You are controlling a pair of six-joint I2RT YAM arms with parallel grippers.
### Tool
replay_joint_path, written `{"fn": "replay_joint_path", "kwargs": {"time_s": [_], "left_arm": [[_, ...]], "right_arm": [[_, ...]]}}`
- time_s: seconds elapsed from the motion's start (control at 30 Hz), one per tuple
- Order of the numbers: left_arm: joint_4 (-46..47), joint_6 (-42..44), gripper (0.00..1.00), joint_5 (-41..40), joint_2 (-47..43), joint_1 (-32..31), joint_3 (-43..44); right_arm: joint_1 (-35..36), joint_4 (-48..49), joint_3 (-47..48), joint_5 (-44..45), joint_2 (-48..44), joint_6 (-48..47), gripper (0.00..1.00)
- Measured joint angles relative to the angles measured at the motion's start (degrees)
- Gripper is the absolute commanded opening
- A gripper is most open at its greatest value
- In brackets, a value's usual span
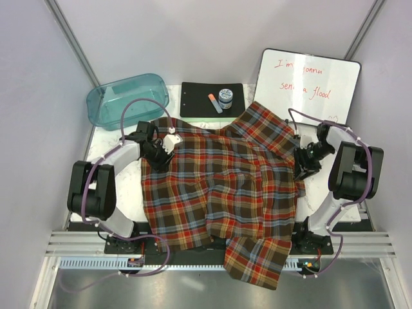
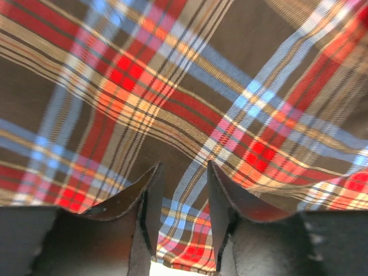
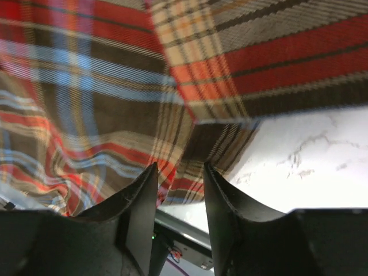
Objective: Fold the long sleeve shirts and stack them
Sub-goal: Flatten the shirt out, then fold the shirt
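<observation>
The plaid long sleeve shirt (image 1: 222,187) lies spread over most of the white table (image 1: 109,138), red, brown and blue-grey checks up. One part hangs over the near edge. My left gripper (image 1: 161,151) is moving just above the shirt's left part. In the left wrist view its jaws (image 2: 181,172) stand apart over flat plaid cloth (image 2: 190,86), pinching nothing. My right gripper (image 1: 301,164) is at the shirt's right edge. Its jaws (image 3: 179,172) are apart too, just short of a folded cloth edge (image 3: 218,132), with bare table (image 3: 310,155) beside it.
A teal plastic bin (image 1: 129,100) stands at the back left. A black clipboard (image 1: 212,100) behind the shirt carries an orange-tipped marker (image 1: 214,103) and a small jar (image 1: 225,96). A whiteboard (image 1: 309,84) with red writing leans at the back right.
</observation>
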Motion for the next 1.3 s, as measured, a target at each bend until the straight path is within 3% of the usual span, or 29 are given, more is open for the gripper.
{"fn": "replay_joint_path", "kwargs": {"time_s": [0.17,0.27,0.47,0.53,0.7,0.77,0.87,0.9,0.93,1.07,1.17,1.27,1.3], "left_arm": [[0.6,0.1,0.33,-3.4,5.5,0.0,0.0],[1.3,0.0,0.32,-5.5,6.2,0.0,0.8],[1.7,0.2,0.48,-7.1,5.9,0.0,1.0],[1.3,0.3,0.54,-7.0,5.5,0.0,1.0],[0.0,0.3,0.55,-4.8,4.2,0.1,1.3],[-0.8,0.3,0.55,-3.8,4.1,0.1,2.2],[-1.4,0.3,0.59,-3.0,3.6,0.1,3.6],[-1.5,0.3,0.69,-2.6,3.3,0.1,4.0],[-1.5,0.3,0.70,-2.5,3.0,0.1,4.1],[-1.6,0.2,0.72,-2.2,2.4,0.1,4.4],[-1.8,0.1,0.72,-2.0,2.4,0.2,4.6],[-2.0,0.0,0.72,-1.6,2.4,0.4,5.1],[-2.0,-0.2,0.71,-1.6,2.4,0.4,5.4]], "right_arm": [[0.0,4.0,-1.4,3.1,4.1,1.0,0.40],[-0.1,3.8,-0.8,3.8,4.1,0.8,0.47],[-0.5,0.8,5.2,1.8,1.5,-3.3,0.80],[-1.0,-0.4,8.5,0.0,-1.6,-4.0,0.83],[-3.0,1.3,15.6,-3.9,-4.5,-1.8,0.81],[-4.7,2.9,18.0,-5.7,-1.9,0.4,0.83],[-7.5,4.9,21.9,-8.5,4.9,3.8,0.94],[-8.2,5.4,23.2,-9.3,7.4,4.5,0.98],[-8.9,6.0,24.2,-9.9,9.7,5.1,0.98],[-10.0,6.9,25.9,-12.0,15.7,6.9,0.98],[-9.5,7.6,26.8,-14.4,17.9,8.2,0.90],[-9.0,7.8,26.8,-17.1,19.0,9.0,0.67],[-8.9,7.8,26.8,-17.9,19.2,9.3,0.45]]}}
